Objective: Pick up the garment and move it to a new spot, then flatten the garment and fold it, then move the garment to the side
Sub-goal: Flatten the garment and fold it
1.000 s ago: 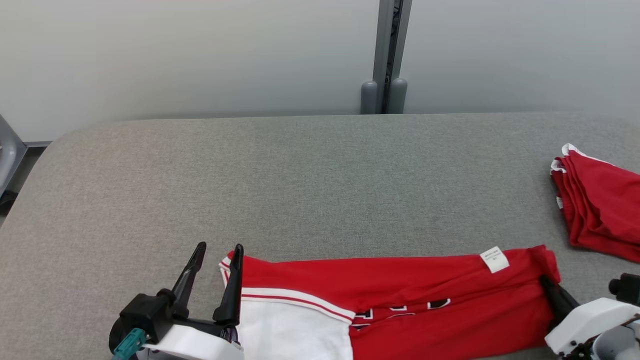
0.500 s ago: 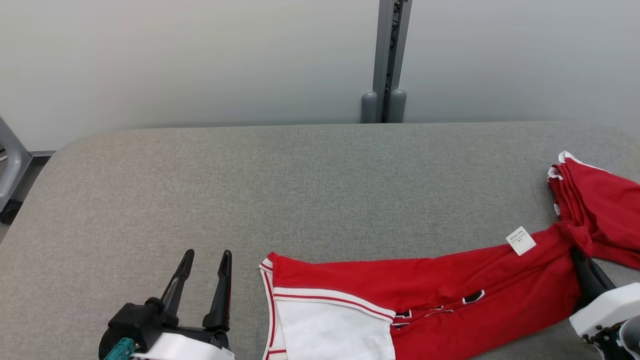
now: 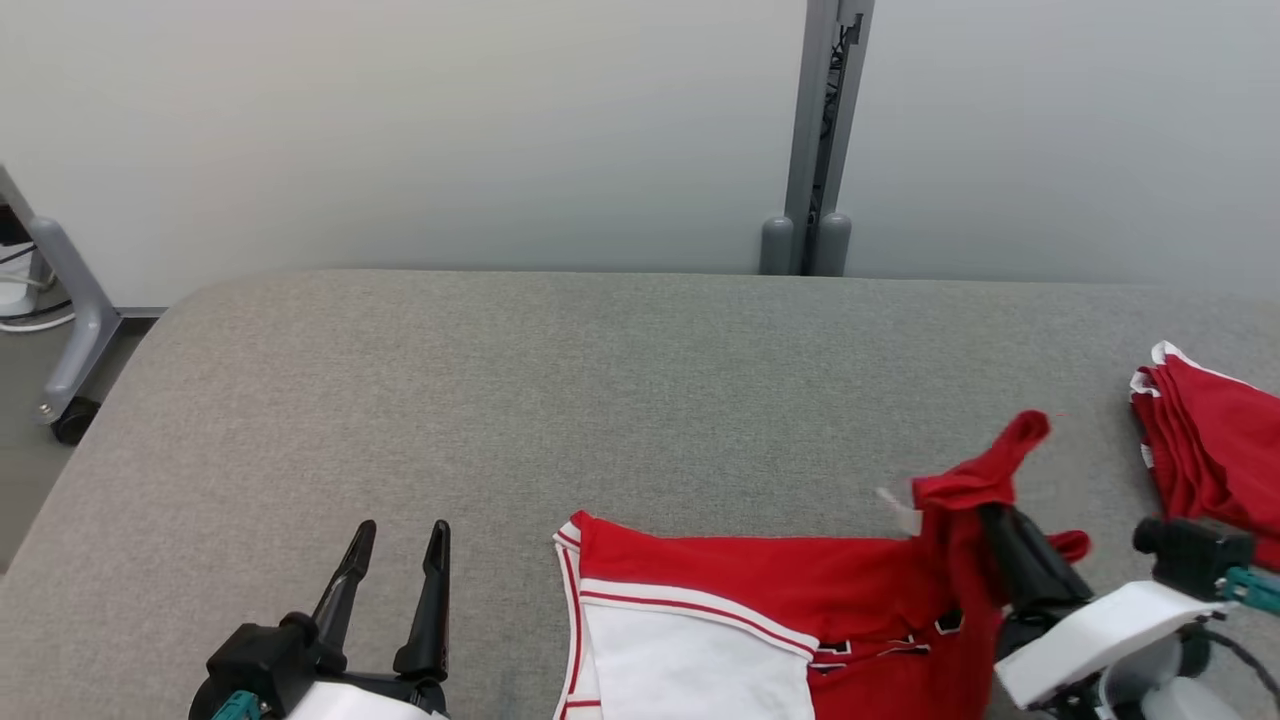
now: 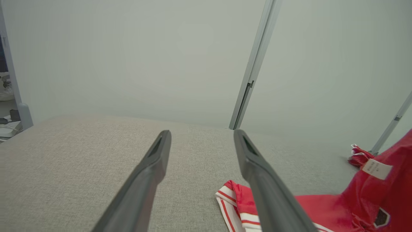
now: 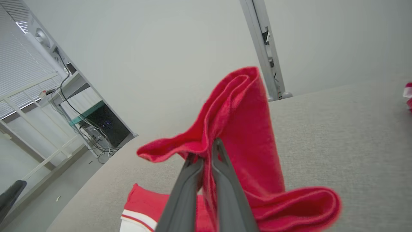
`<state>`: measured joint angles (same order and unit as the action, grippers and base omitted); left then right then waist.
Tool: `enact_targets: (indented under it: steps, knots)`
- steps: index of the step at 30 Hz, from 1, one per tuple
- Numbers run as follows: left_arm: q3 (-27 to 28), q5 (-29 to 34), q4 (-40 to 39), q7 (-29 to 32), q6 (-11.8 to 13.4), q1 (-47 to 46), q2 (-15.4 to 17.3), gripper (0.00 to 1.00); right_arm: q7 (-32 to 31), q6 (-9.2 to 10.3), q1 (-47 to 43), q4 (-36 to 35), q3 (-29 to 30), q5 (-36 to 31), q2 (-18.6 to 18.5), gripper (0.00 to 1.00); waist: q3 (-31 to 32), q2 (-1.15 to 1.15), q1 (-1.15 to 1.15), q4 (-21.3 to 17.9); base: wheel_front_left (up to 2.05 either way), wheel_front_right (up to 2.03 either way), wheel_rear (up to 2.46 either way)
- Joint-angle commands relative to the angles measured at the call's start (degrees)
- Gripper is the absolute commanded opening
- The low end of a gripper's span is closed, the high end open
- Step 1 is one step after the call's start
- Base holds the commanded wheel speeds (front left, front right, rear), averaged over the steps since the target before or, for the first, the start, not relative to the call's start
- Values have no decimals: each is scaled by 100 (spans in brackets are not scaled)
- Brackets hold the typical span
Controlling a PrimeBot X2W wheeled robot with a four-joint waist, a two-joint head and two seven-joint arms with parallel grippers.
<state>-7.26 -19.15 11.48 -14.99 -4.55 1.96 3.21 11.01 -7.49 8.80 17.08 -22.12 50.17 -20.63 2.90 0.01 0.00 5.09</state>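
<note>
The garment (image 3: pixel 720 570), a red jersey with a white panel and striped trim, lies along the near edge of the table (image 3: pixel 600 380), from the middle toward the right. Its left part rests flat on the grey surface. Its right end is lifted off the table and stands up in the air.

The right fingers (image 3: pixel 1030 570) are pressed together on this lifted end and pinch a fold of the red fabric. In the right wrist view the fabric rises above the tips and hangs down on both sides. The left fingers (image 3: pixel 432 590) are spread and hold nothing. They are at the near left, beside the striped edge of the garment and apart from it.

A pile (image 3: pixel 1210 460) of red fabric with white trim lies at the right edge of the table, apart from the garment.

I judge that the flattening is done, because the garment looks like a long, smooth band, probably already folded once along its length. The fold across seems to be starting now: the right end is raised but not yet laid over the left part. After this fold, the move to the side is left, maybe toward the pile.
</note>
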Motion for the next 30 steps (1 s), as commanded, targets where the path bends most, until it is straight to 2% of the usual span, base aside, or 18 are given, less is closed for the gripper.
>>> enact_targets:
  steps: [1,6,12,21,29,30]
  knots:
    - [20,64,19,-24,-43,-14,26,100,-105,-1,-67,-175,-24,-19,170,0,4,-1,0,123,0,0,0]
    - [-10,84,115,-24,-68,-82,19,100,-384,-1,32,-276,-173,-65,742,0,-68,-1,0,434,0,0,0]
    - [-116,91,252,-24,-95,-168,10,100,-525,-2,358,232,-364,-150,1286,0,-152,-1,0,892,0,0,0]
    - [-156,48,426,-24,-147,-272,-1,100,-441,-1,593,1006,-864,29,1579,0,-234,-1,0,1388,0,0,0]
    - [-119,36,494,-24,-167,-287,-9,100,-307,-2,841,1524,-1309,209,1673,0,-293,-1,0,1406,0,0,0]
    - [-117,31,501,-24,-163,-283,-11,100,-298,-2,873,1574,-1359,240,1688,7,-298,-1,0,1382,0,0,0]
